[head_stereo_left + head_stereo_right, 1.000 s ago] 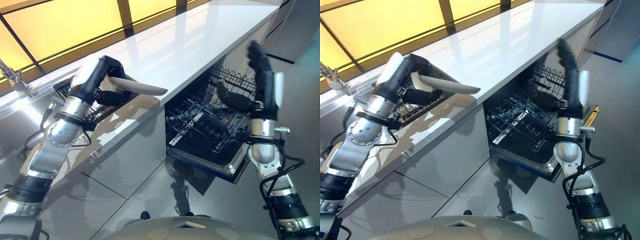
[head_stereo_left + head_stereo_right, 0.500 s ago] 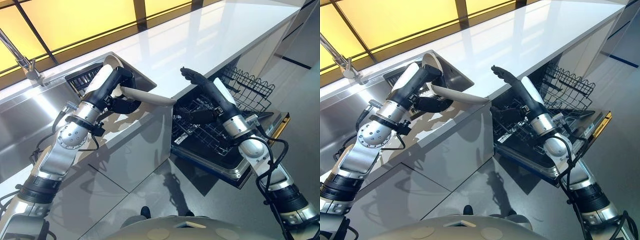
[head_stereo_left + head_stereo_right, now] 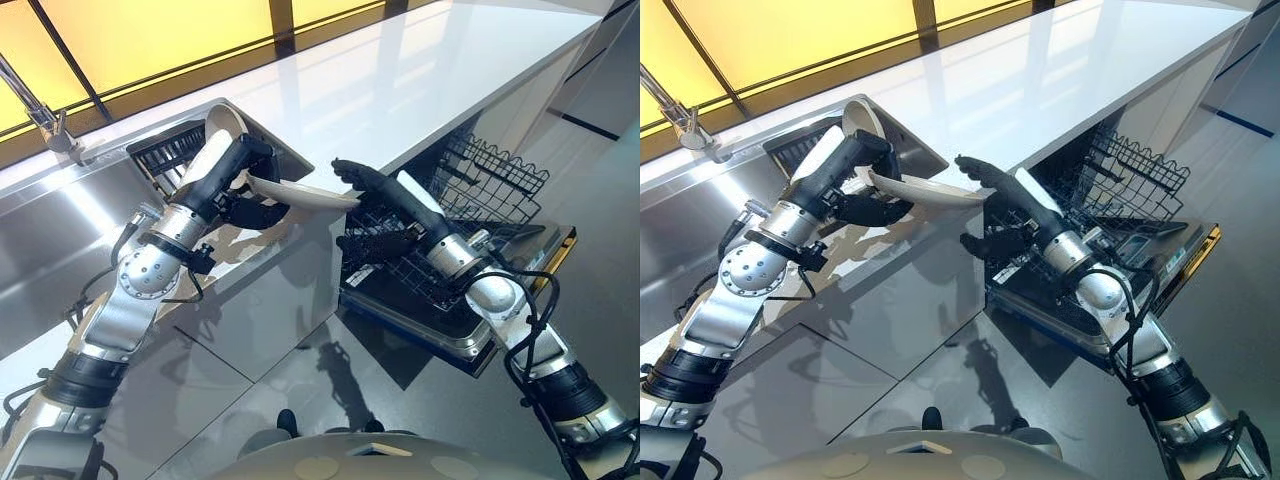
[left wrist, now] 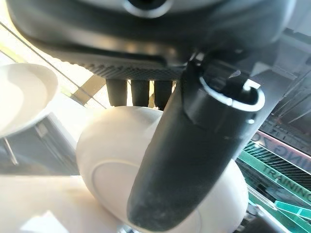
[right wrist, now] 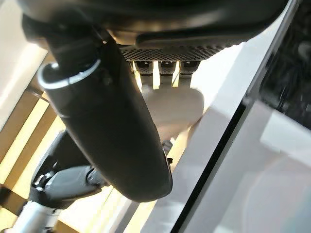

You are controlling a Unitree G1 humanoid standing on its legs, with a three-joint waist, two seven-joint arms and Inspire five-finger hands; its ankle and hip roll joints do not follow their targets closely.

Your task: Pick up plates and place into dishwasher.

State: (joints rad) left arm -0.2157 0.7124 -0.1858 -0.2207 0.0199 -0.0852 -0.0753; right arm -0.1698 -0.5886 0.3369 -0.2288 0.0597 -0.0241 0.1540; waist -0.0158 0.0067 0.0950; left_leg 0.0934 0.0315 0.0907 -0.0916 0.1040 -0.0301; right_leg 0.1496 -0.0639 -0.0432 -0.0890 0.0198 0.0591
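My left hand point(image 3: 243, 178) is shut on a white plate point(image 3: 305, 194) and holds it nearly level over the counter's front edge. Its thumb point(image 4: 194, 145) lies across the plate point(image 4: 109, 167) in the left wrist view. My right hand point(image 3: 372, 188) is open at the plate's free end, its straight fingers over the rim and its thumb point(image 3: 980, 243) well below. The right wrist view shows the plate point(image 5: 176, 108) between fingers and thumb. Below my right arm stands the open dishwasher, its lower rack point(image 3: 432, 272) pulled out.
A second white plate point(image 3: 222, 121) leans in the dark drying rack point(image 3: 170, 152) in the steel sink point(image 3: 60, 225), with a faucet point(image 3: 38, 108) behind. The white counter point(image 3: 400, 80) runs to the right. The dishwasher's upper rack point(image 3: 492, 170) and lowered door point(image 3: 470, 338) jut into the floor space.
My right hand has swung from above the dishwasher racks over to the plate's free end. My left hand has kept hold of the plate and brought it slightly nearer the dishwasher.
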